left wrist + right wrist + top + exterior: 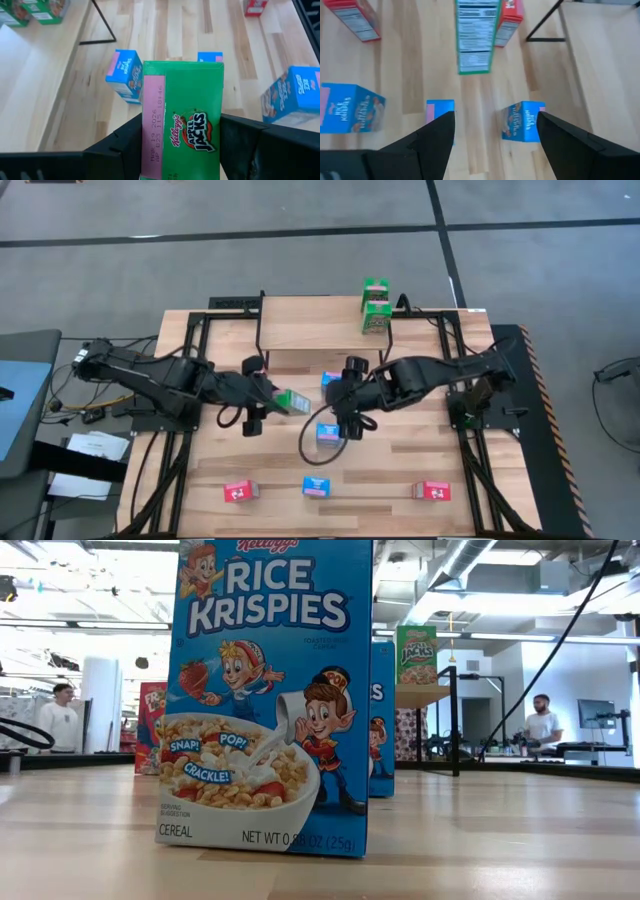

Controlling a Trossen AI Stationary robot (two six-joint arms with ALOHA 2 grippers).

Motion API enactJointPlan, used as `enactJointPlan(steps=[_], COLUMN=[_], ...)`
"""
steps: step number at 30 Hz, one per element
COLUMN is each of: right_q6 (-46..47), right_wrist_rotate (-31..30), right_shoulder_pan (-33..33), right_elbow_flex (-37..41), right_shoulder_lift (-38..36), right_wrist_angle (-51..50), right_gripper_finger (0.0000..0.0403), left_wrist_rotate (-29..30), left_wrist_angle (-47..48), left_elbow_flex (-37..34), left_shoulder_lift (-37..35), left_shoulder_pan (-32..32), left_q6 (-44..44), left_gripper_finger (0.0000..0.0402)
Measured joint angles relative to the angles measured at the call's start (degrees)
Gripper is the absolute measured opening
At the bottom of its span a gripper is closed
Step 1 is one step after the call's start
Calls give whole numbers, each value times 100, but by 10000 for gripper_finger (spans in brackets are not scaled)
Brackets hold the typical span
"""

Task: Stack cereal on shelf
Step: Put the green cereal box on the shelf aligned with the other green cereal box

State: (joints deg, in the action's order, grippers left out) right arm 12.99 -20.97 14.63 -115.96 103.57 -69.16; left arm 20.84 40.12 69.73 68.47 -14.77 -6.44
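Left wrist view: the left gripper point(182, 150) is seen with its fingers point(125, 145) pinched on the two sides of one green cereal box point(182, 117), whose lower end is cut off by the bottom edge. In the high view, the right gripper point(340, 425) is seen at centre frame, fingers spread wide and empty, above a blue box point(328, 432). Counted there: two green boxes point(376, 308) on the shelf point(310, 322) at upper centre, the held green one, three blue boxes, and two red boxes point(240, 492) along the bottom. A third red box is not made out there.
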Motion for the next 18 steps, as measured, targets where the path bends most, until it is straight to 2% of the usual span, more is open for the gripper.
enactJointPlan(steps=[4,10,18], right_q6=[-4,-322,-766], right_wrist_rotate=[336,356,369], right_shoulder_pan=[-156,-247,-251], right_elbow_flex=[0,0,0], right_shoulder_lift=[0,0,0], right_wrist_angle=[227,673,1169], right_gripper_finger=[305,305,305], left_wrist_rotate=[0,-2,-4], left_wrist_angle=[-104,-155,-798], left_elbow_flex=[0,-2,-4], left_shoulder_lift=[0,0,0], left_shoulder_pan=[105,190,201], left_q6=[12,44,380], left_gripper_finger=[185,185,185])
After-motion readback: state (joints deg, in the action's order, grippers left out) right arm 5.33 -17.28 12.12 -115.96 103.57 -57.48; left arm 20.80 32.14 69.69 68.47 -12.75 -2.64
